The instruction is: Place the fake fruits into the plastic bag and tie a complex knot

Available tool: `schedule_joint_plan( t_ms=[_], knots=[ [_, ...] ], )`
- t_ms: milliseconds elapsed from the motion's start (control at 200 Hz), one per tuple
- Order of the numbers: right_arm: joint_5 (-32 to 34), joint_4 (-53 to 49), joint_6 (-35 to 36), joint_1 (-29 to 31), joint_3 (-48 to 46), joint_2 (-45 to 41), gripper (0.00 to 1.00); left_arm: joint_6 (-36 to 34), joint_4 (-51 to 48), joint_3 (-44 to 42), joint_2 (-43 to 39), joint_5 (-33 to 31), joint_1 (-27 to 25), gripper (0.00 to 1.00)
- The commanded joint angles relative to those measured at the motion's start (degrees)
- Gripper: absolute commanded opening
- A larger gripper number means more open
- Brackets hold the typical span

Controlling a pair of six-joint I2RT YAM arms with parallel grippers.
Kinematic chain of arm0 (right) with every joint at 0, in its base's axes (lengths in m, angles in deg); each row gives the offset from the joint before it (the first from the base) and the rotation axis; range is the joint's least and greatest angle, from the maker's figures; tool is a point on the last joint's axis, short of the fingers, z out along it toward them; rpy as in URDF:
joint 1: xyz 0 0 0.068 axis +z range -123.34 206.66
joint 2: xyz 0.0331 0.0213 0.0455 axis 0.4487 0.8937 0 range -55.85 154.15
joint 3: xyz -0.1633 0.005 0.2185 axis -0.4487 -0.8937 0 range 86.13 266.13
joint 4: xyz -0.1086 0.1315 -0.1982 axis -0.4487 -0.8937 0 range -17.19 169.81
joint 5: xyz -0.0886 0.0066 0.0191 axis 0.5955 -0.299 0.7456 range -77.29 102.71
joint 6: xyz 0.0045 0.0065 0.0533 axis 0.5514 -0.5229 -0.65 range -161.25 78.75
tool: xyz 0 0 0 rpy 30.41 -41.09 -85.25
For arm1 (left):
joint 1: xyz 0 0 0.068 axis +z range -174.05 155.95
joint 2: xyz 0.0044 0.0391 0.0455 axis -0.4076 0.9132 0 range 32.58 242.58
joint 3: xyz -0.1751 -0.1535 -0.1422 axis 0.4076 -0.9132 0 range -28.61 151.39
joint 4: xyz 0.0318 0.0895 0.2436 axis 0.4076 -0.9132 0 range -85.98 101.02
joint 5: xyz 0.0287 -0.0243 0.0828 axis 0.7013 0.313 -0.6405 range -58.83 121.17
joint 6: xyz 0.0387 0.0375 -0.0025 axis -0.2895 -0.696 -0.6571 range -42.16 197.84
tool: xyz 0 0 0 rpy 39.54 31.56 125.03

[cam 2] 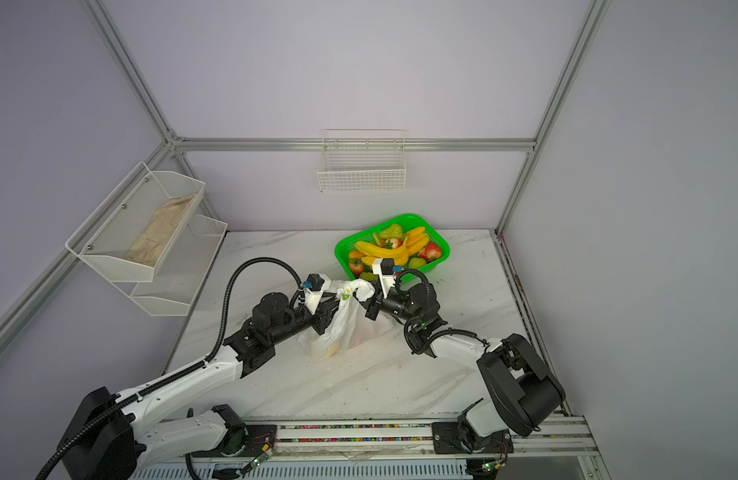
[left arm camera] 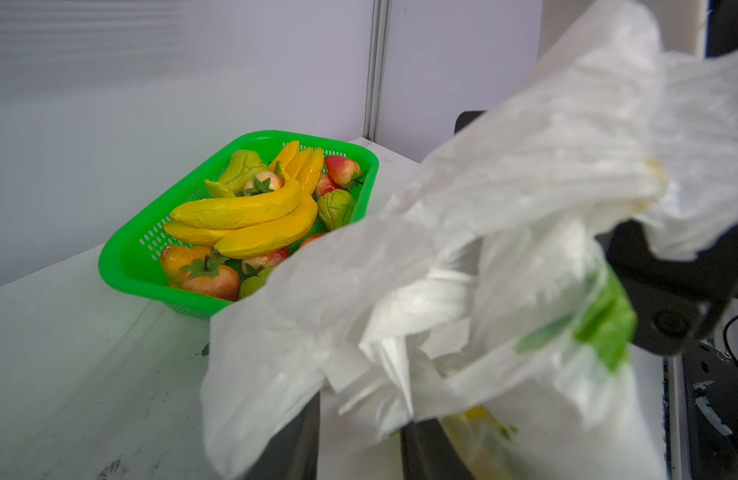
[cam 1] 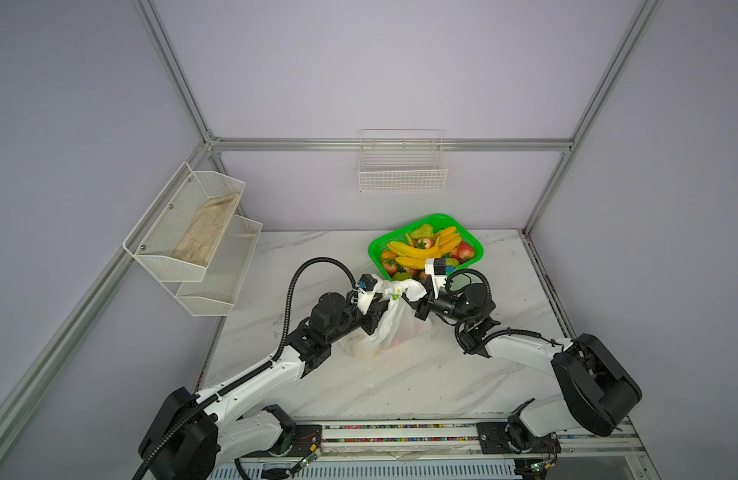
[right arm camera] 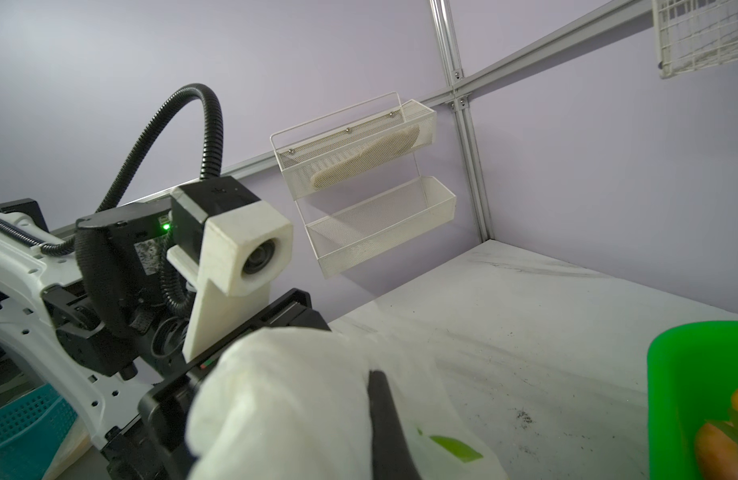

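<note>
1. The right gripper (cam 1: 423,301) is clamped tight on the bunched top of the plastic bag (cam 1: 384,328). The bag hangs between the two arms with its belly resting on the counter (cam 1: 400,386), near the green basket (cam 1: 372,251). The film looks thin and crinkly. If this arm pulls hard to draw a knot, the handle could tear or slide out of the pinch.
2. The left gripper (cam 1: 382,309) has its fingers (left arm camera: 296,440) partly apart, with film draped over and between them. Whether they bear on it I cannot tell. A loose hold here would likely let the handle drop and undo any loop.
3. Most of the fake fruits (cam 1: 417,249) lie in the basket. Only a pale yellow shape and a reddish one show faintly through the bag. Knotting now risks sealing the bag with the loading unfinished.
4. The two grippers are very close together over the bag. A crossing move for the knot could knock them together or snag film on a finger.
5. The bag slumps on the counter — a sideways tug could tip it and spill what is inside, or drag it against the basket.
</note>
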Motion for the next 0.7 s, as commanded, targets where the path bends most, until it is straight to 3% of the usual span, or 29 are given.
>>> schedule_joint_plan(
  t_ms=[0,265,490,695],
  knots=[
    [-7.1,1.4,0.6,-1.3,2.8,0.1,0.0,-1.7,4.4,5.2,-1.5,0.9,0.3,0.32],
    [-11.1,0.8,1.0,-2.6,4.1,0.8,0.0,-3.0,3.9,5.7,-1.2,1.2,0.3,0.27],
    [-9.0,0.5,-0.2,-3.3,4.6,0.8,0.0,-3.0,5.4,3.5,-2.7,2.2,0.4,0.34],
    [-2.4,14.2,-13.8,-1.9,4.3,4.7,0.0,-2.2,9.5,1.8,0.4,5.9,0.3,0.39]
  ],
)
